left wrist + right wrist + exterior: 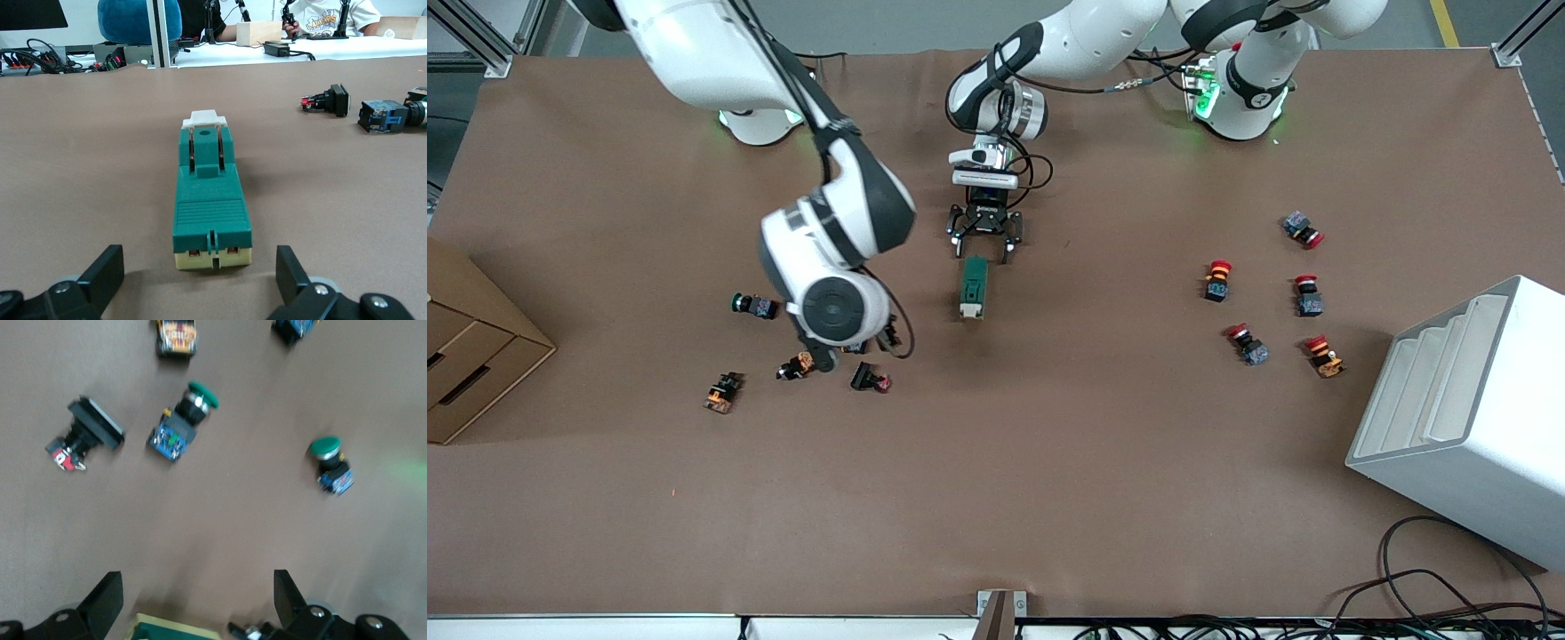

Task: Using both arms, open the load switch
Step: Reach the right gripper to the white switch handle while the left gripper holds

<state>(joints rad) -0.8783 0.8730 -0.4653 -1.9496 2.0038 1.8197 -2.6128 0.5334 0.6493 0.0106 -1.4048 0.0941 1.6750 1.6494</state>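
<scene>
load switch flat on desk | rigid, light, likely slides | left gripper jaws spread at its green end | right gripper jaws spread over push buttons | take the long sides

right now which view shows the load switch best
The left wrist view: the load switch fills the middle, white end and slots plain, between the open left gripper. The front view shows it small; the right wrist view catches only an edge.

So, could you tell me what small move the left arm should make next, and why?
Probably ease the left claw forward around the load switch and close. Its fingers are open and flank the switch's near end without touching. The right claw, also open, hovers over the push buttons.
</scene>
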